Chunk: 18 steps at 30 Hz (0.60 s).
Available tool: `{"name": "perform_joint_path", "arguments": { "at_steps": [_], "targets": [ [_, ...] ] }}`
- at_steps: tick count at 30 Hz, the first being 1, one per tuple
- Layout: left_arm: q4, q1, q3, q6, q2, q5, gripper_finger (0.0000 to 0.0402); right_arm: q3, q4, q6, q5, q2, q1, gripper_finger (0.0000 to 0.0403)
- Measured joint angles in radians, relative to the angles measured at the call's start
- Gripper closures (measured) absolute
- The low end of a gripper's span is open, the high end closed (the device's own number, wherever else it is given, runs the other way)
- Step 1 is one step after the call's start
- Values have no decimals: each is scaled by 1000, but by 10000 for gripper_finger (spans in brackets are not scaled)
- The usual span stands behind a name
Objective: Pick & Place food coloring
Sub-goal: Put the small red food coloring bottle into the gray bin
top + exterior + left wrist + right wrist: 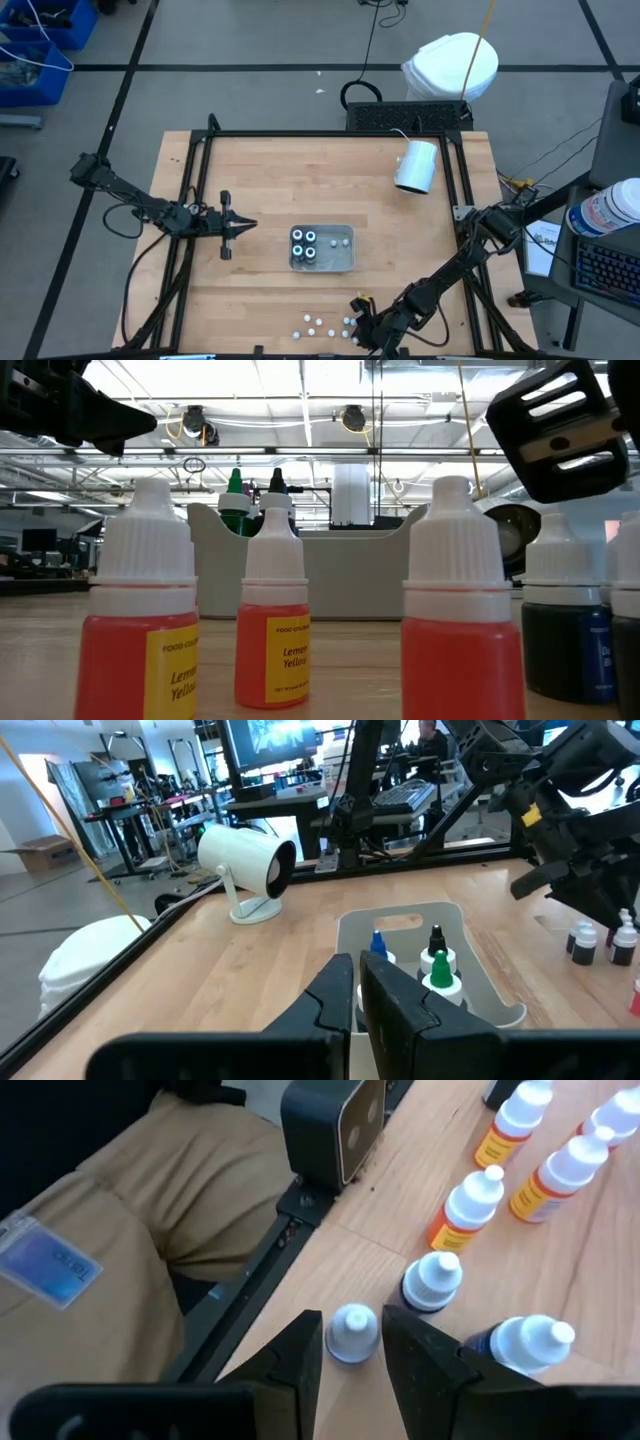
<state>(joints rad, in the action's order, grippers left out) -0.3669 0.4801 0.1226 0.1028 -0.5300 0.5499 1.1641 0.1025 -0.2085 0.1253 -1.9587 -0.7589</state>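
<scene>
- Currently the right gripper (352, 1355) works at the tabletop's (270, 180) near edge, its fingers pinching the white cap of one food coloring bottle (352, 1332).
- Lift straight up; neighbouring bottles (432, 1282) stand just beside it.
- Carry it to the tray (341, 262), which already holds six bottles.
- The left gripper (243, 226) waits beside the tray, fingers pressed together.

Two dark jointed arms, black flat-fingered left pincer (247, 226), yellow wrist tag
</scene>
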Motion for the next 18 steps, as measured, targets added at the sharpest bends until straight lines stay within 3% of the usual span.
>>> {"name": "perform_joint_path", "arguments": {
  "at_steps": [7, 18],
  "targets": [
    [0, 0, 0, 0, 0, 0, 369, 0, 1, -14, -23, 0, 2, 307],
    [0, 0, 0, 0, 0, 0, 369, 1, 4, -44, -41, 4, 18, 360]
  ]
}}
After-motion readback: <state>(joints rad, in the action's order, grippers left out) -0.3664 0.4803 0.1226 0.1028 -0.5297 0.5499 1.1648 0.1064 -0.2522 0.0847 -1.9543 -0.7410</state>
